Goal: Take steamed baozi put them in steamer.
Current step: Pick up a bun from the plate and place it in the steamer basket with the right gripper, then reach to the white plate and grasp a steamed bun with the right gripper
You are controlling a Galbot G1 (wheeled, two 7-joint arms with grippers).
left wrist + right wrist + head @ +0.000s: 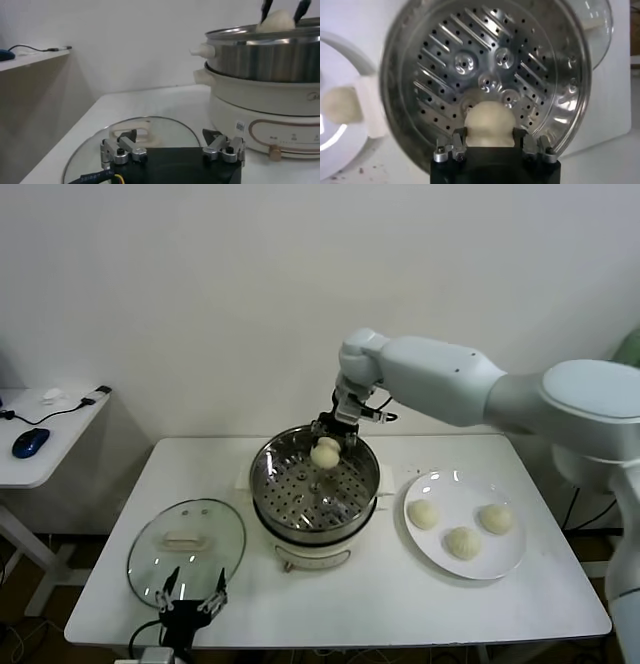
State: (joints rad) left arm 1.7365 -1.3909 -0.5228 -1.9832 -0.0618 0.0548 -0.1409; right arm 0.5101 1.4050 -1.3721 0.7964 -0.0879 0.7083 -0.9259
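A: Where is the right gripper [331, 436]?

B: Over the far rim of the steamer [315, 486], its fingers clamped on one baozi [324, 453] from both sides. The bun hangs above the perforated tray, not touching it.

A: What does the right wrist view add?

B: It looks straight down past the held bun [489, 123] onto the perforated tray [485, 75], its holes, slots and raised dimples, which the head view shows only coarsely. Beyond the steamer's handle, a bun on the plate [340, 104] shows at the edge.

A: And the other buns?

B: Only the head view shows all three on the white plate [440, 558], well away from the gripper on the table [400, 604]: one [423, 514] nearest the steamer, one [462, 542] at the front, one [496, 518] farthest.

A: The left gripper [172, 150]?

B: Parked low at the table's front edge, fingers spread apart, holding nothing, the glass lid [187, 544] lying just beyond it. Its wrist view shows the steamer's side [265, 55] and the white base [265, 120].

A: Any writing?

B: A small sticker [241, 126] and faint print along the base, neither legible.
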